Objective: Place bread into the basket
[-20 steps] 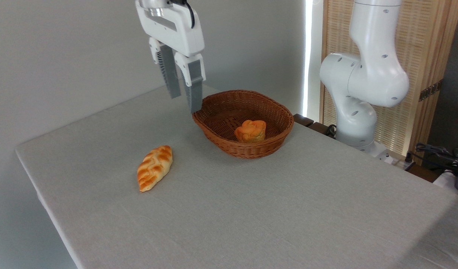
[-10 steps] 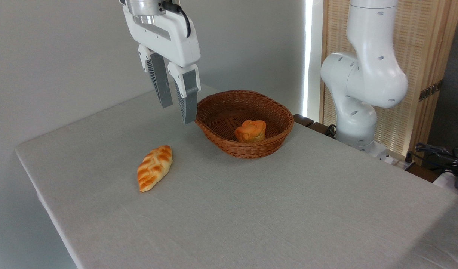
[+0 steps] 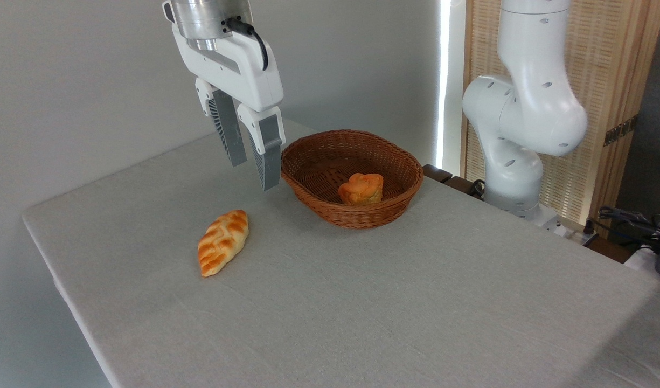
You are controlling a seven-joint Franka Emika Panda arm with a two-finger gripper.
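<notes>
Your worktop [image 3: 362, 302] is covered in pale grey cloth, set against a plain wall with a slatted wooden screen behind the arm's base. The bread [image 3: 361, 189], a lumpy orange-brown bun with a paler ridged base, already sits inside the woven wicker basket [image 3: 400, 202], to the right of your tool [image 3: 253, 171] and lower; the tool hangs just outside the basket's left rim, jaws fully open, holding nothing. A braided golden loaf [image 3: 222, 242] lies below and left of the tool, long axis running diagonally; I judge the task done.
</notes>
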